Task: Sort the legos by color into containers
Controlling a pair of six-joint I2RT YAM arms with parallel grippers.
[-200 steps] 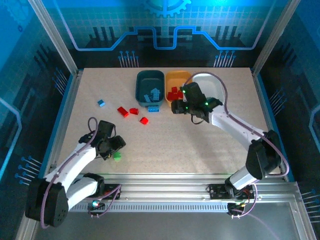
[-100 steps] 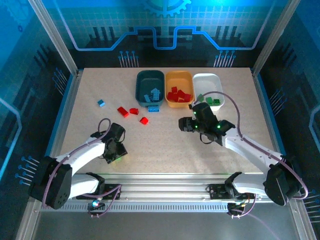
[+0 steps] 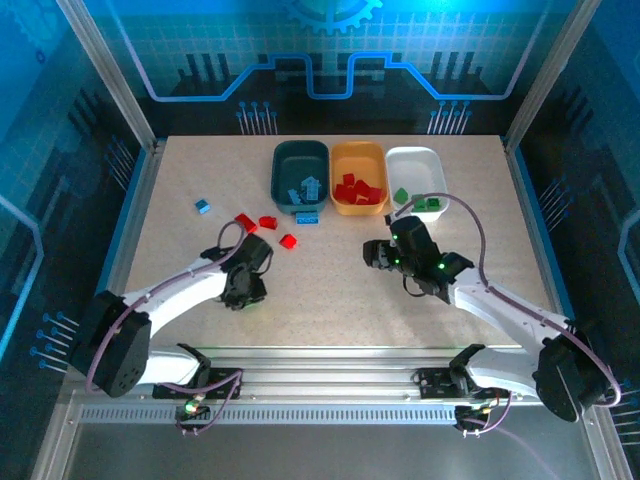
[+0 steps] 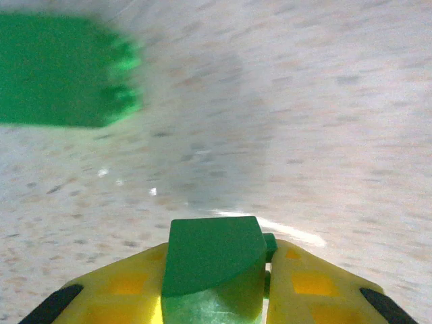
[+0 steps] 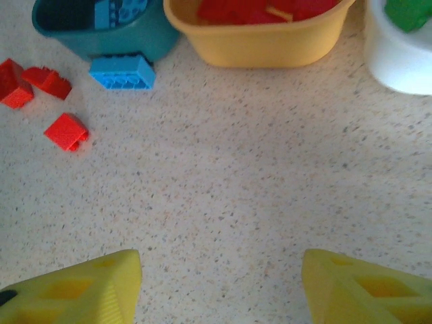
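Left fingers (image 4: 121, 290) pinch a green lego (image 4: 212, 260), arm (image 3: 180, 295) low; right fingers (image 5: 74, 287) (arm (image 3: 500, 300) extended) spread empty.

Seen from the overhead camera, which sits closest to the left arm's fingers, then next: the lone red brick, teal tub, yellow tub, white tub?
From the left fingers, closed on a green brick:
1. Lone red brick, just beyond them.
2. Teal tub, left of the row.
3. Yellow tub, middle.
4. White tub, far right.

A speckled beige counter (image 3: 330, 300) lies mid-frame. A blue circuit-patterned backdrop (image 3: 320, 60) spans the top, and a ribbed metal rail (image 3: 330, 395) crosses the bottom.
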